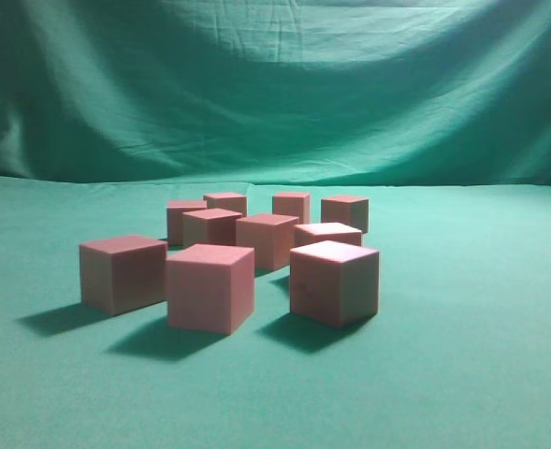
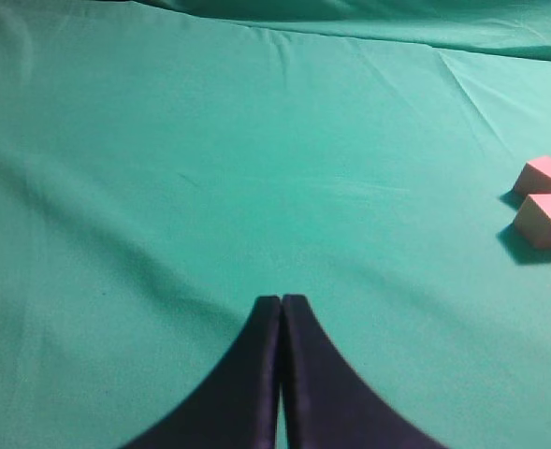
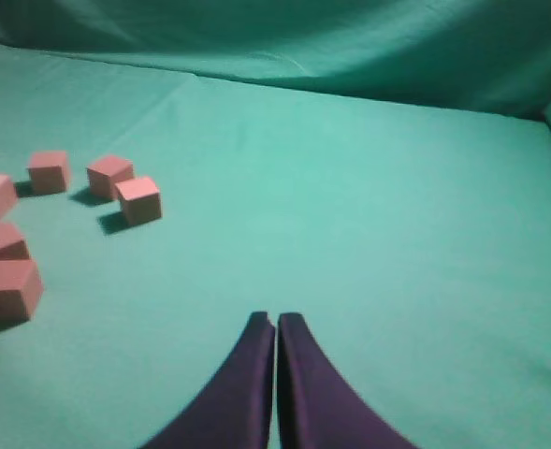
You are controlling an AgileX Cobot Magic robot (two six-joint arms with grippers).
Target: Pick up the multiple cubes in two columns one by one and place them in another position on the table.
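Left end effector (image 2: 282,304) clenched, fingers touching, grasping nothing, over bare green cloth-covered bench (image 2: 210,187). Right end effector (image 3: 276,323) the same (fingertips pressed together, empty). Ten pink foam cubes (image 1: 268,240) sit clustered mid-bench, well apart from both; nearest three in front, seven behind. No writing readable.

Both grippers' fingers (image 2: 256,374) (image 3: 247,383) are smooth, dark, almost black blades, broad below and tapering to narrow tips

Pink cubes (image 1: 210,286) on plain green cloth (image 1: 462,374) (dark tools (image 2: 281,304)).
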